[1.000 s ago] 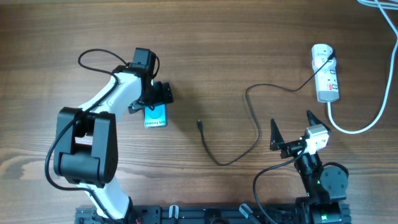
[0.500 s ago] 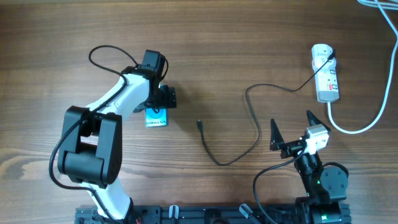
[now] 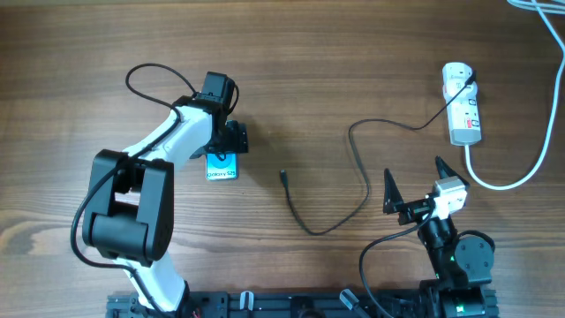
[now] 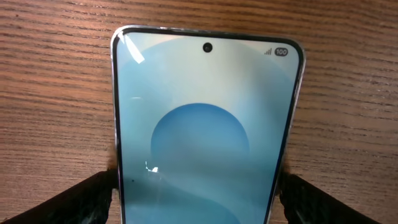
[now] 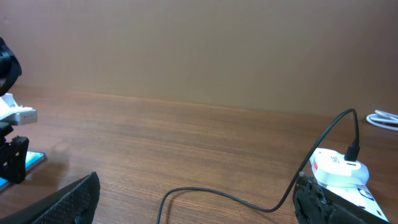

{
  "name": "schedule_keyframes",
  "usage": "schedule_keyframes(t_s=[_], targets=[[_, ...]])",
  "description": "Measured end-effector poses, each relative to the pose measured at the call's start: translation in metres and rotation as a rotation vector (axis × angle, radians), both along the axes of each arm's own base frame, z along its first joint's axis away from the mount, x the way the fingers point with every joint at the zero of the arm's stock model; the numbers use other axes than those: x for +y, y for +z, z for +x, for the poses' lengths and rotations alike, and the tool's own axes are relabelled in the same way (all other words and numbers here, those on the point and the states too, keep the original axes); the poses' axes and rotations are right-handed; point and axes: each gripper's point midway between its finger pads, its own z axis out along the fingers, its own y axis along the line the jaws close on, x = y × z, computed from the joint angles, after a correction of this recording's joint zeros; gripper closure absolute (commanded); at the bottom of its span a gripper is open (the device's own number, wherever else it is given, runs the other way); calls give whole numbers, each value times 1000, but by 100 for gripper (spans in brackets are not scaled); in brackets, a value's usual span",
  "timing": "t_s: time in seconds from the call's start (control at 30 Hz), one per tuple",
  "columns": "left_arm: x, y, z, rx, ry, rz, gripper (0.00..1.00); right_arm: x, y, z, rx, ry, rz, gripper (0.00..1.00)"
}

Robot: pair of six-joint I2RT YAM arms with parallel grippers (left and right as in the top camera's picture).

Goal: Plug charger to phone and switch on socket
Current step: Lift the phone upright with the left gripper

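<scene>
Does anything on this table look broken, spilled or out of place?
Nothing looks damaged or spilled. The charger curls loosely across the table, its tip lying apart from the phone, not yet plugged in.

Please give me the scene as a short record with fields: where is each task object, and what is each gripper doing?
phone: flat on the table, screen lit
left gripper: over the phone, fingers at both long edges; grip unclear
charger: loose on the table, connector tip apart from the phone, other end at the socket
socket: on the robot's right side, switch state unreadable
right gripper: open, empty, near its base
</scene>
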Motion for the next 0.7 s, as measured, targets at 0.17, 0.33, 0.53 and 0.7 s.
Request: schedule_keyframes(t_s=[0.17, 0.33, 0.53, 0.7], targets=[[0, 0, 1, -2, -22, 6, 12, 0, 0, 0, 0, 0, 0, 0], [2, 0, 1, -1, -43, 14, 0, 0, 0, 0, 0, 0, 0, 0], [3, 0, 2, -5, -44, 14, 0, 0, 0, 0, 0, 0, 0, 0], [3, 0, 2, -5, -44, 14, 0, 0, 0, 0, 0, 0, 0, 0]])
